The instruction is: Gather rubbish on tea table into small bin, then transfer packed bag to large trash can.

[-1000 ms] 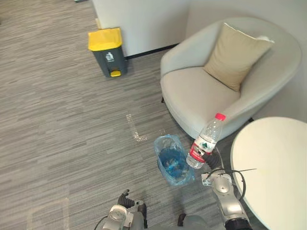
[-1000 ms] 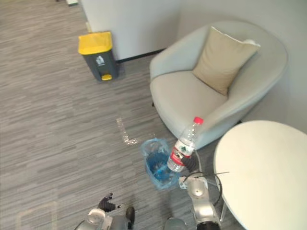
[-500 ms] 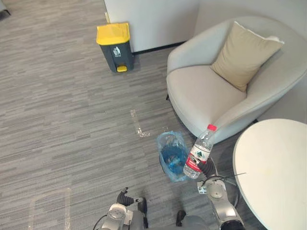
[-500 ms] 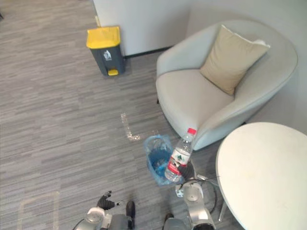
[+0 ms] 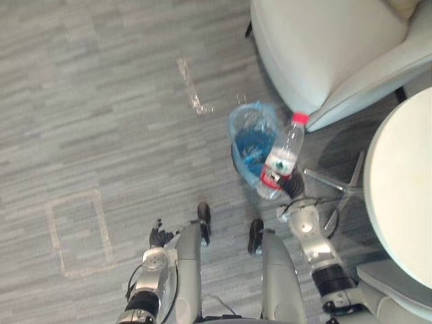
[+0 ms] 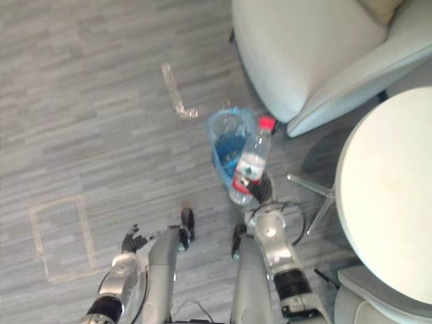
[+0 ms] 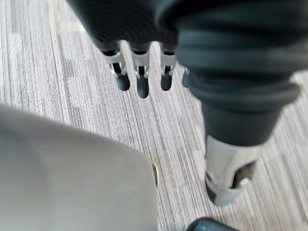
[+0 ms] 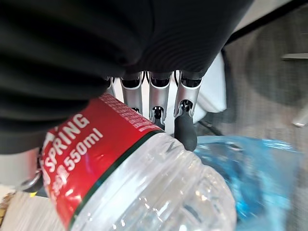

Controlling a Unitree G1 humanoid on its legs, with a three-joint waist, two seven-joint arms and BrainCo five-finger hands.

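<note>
The left hand (image 5: pixel 158 237) hangs low beside the body over the grey carpet, with its fingers (image 7: pixel 139 83) straight and slack, holding nothing. The right hand (image 5: pixel 291 185) is raised in front of the body, its fingers (image 8: pixel 185 122) curled round the lower, red-labelled part of a clear plastic bottle (image 5: pixel 283 152). The bottle is tilted, with its red cap (image 5: pixel 300 118) pointing up and away from the robot. Just beyond the hand stands the small bin (image 5: pixel 234 128), lined with a blue bag. The bottle's body overlaps the bin's near right rim in the head views. To the right is the round white tea table (image 5: pixel 405 182) and, farther off, a pale armchair (image 5: pixel 317 47). Step in hand — depositing the bottle in the small bin. The next move probably calls for carrying the bottle over the centre of the opening, lowering or tipping it, then releasing the fingers — releasing it off-centre could bounce it off the rim.
</note>
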